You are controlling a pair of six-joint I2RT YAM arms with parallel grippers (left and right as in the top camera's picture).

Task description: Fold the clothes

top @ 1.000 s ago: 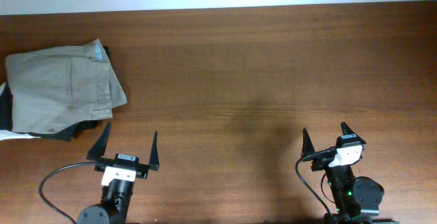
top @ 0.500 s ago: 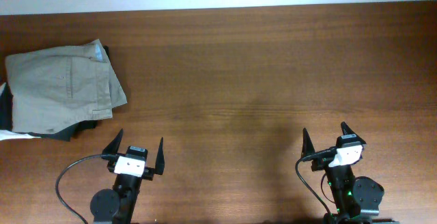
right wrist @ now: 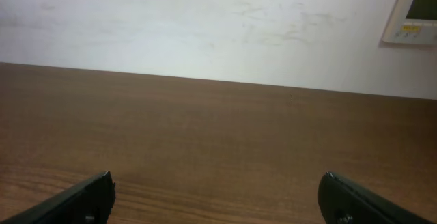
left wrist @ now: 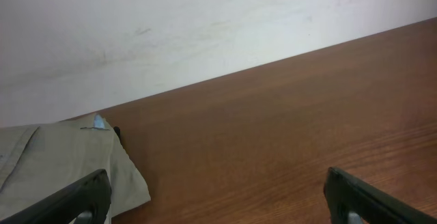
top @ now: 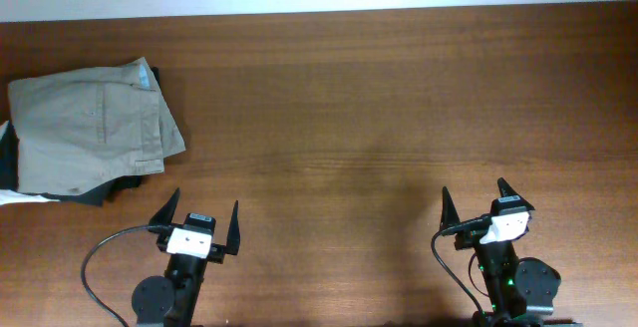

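The khaki shorts (top: 85, 128) lie folded at the far left of the table, on top of a dark garment (top: 95, 189), with a bit of pale blue lining showing at the top corner. They also show at the lower left of the left wrist view (left wrist: 48, 166). My left gripper (top: 202, 214) is open and empty near the front edge, to the right of and nearer than the shorts. My right gripper (top: 473, 203) is open and empty at the front right, over bare wood.
A white cloth edge (top: 15, 198) peeks out under the pile at the far left. The wooden table (top: 379, 118) runs to a white wall (right wrist: 205, 26) at the back. A wall control panel (right wrist: 412, 14) shows in the right wrist view.
My left gripper sank toward the table and turned slightly right a second ago, then stayed still. The right arm has not moved.
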